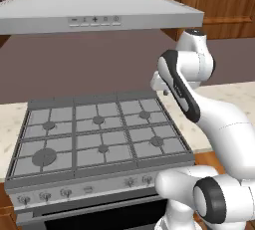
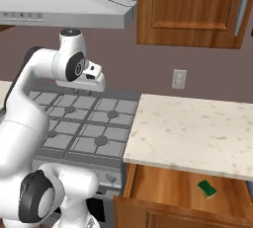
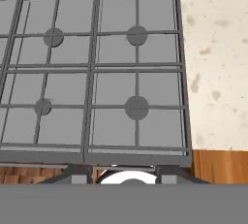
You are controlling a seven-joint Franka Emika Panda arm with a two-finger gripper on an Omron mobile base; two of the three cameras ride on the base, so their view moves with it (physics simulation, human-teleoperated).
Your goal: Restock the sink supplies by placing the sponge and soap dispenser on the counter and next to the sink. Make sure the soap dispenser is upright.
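The green sponge [image 2: 207,188] lies flat in an open wooden drawer [image 2: 163,185] under the beige speckled counter [image 2: 197,128]. My gripper [image 3: 123,175] hangs high over the right half of the gas stove, pointing down at the burners, well to the left of the sponge and above it. Its two dark fingertips [image 3: 80,175] stand apart at the bottom of the hand view with nothing between them. In the right base view the hand [image 2: 93,81] sits above the stove's back row. What is likely the soap dispenser shows partly in the drawer, at the right edge of that view; the sink is out of view.
A grey gas stove [image 1: 99,132] with several burners fills the middle, under a steel range hood [image 1: 94,10]. Wooden wall cabinets [image 2: 192,10] hang over the counter, with a wall outlet [image 2: 179,79] below them. The open drawer juts out toward the base.
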